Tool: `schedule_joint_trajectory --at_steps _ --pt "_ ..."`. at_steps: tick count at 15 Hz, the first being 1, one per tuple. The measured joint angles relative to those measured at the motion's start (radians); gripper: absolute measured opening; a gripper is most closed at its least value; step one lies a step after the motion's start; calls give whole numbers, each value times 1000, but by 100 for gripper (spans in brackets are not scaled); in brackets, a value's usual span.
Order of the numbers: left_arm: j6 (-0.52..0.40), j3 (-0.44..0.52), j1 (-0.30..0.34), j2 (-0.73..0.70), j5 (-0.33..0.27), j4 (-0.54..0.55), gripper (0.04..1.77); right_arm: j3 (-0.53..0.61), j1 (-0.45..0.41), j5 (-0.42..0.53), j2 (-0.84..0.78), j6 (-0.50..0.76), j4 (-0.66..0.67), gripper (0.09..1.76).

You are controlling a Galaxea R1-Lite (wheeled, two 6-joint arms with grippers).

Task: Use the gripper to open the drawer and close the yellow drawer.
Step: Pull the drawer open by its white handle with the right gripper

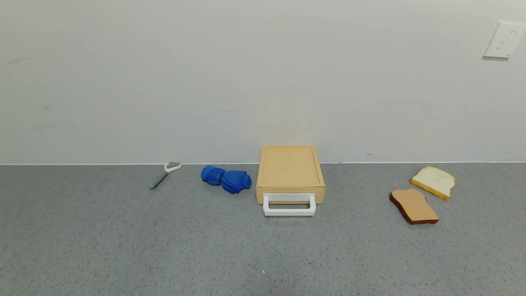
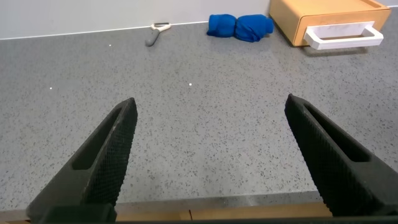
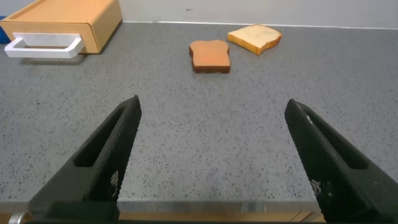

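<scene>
On counter: one drawer [image 1: 290, 174] shut, two toast slices [image 1: 414, 206], one peeler [image 1: 163, 174]. Left tool [image 2: 208, 155], right tool [image 3: 211, 155] wide.

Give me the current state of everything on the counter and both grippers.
drawer: shut, handle free
left gripper: open, empty, over bare counter
right gripper: open, empty, over bare counter
blue cloth: bunched, left of drawer
peeler: lying flat by wall
white bread slice: flat
brown toast slice: flat
</scene>
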Motion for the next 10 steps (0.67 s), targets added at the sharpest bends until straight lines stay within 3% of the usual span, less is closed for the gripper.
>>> schedule_joint_trajectory --at_steps 5,10 --pt "0 0 0 0 0 0 172 -42 0 15 0 0 40 170" --pt "0 0 0 0 0 0 172 -256 2 52 80 -8 214 170"
